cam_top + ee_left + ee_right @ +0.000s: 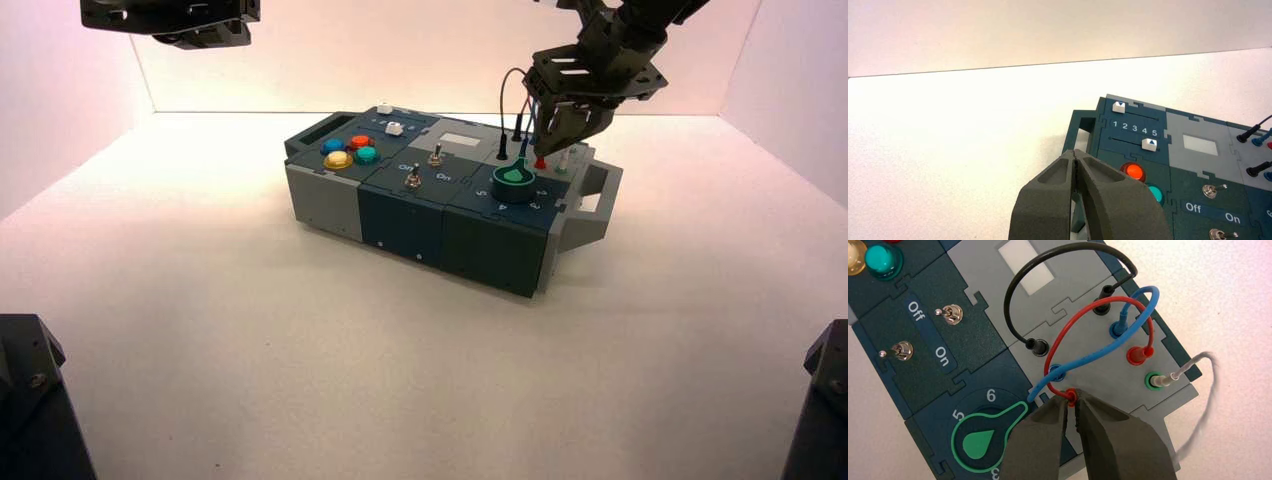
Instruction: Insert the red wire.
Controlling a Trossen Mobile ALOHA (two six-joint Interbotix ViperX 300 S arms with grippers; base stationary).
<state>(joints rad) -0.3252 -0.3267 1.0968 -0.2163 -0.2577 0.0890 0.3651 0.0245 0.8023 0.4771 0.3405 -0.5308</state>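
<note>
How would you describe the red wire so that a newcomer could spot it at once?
Look at the box, at the end with the green-pointer knob. Behind the knob, wires arch over a light grey panel. The red wire is the only red one, its near end at the right gripper, beside black, blue and white wires.

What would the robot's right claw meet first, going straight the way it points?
Likely the pale grey socket panel of the box, by the slim red plug between its fingers; depth is hard to judge.
</note>
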